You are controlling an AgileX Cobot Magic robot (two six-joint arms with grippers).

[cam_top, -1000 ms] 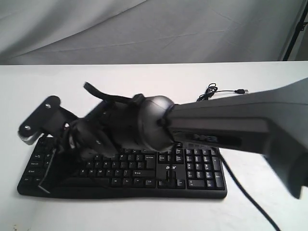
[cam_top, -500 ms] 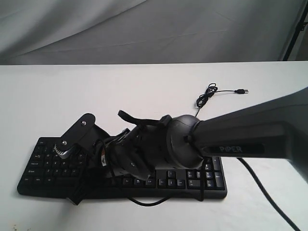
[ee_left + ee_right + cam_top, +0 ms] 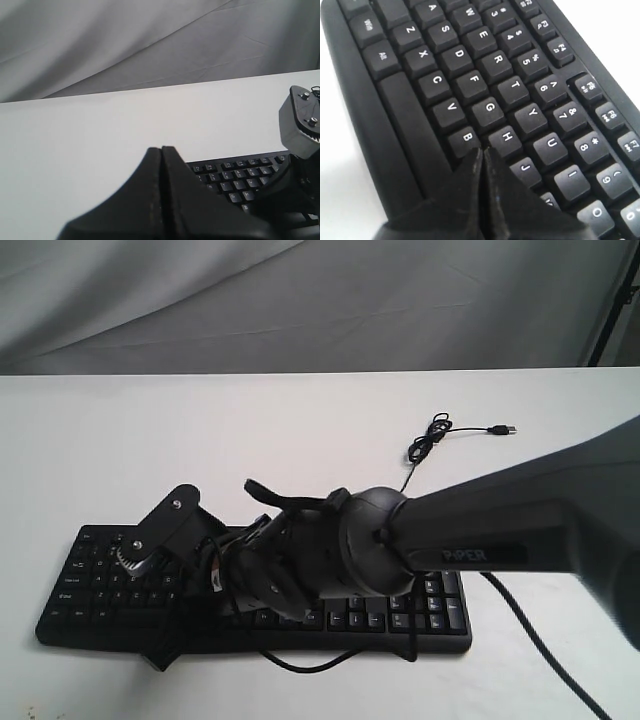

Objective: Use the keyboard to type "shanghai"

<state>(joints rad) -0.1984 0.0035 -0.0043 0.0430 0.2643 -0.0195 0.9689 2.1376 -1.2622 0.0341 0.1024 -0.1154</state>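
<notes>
The black keyboard [image 3: 430,615] lies along the front of the white table, also seen in the left wrist view [image 3: 235,175] and filling the right wrist view [image 3: 470,85]. My right arm [image 3: 340,550] reaches from the right across the keyboard's middle and hides much of it. My right gripper [image 3: 483,150] is shut with nothing held. Its tip hovers low over the letter keys, at the gap between B [image 3: 465,140] and H [image 3: 506,137]. My left gripper [image 3: 161,148] is shut and empty, near the keyboard's front left. I cannot make it out in the exterior view.
The keyboard's thin black USB cable [image 3: 430,440] lies coiled behind it, its plug [image 3: 505,429] loose on the table. A grey cloth backdrop [image 3: 300,300] hangs behind the table. The right arm's grey wrist plate [image 3: 300,125] stands close to my left gripper.
The right arm has swung rightward and dropped lower over the keyboard's letter keys. In the last half second it has only settled slightly.
</notes>
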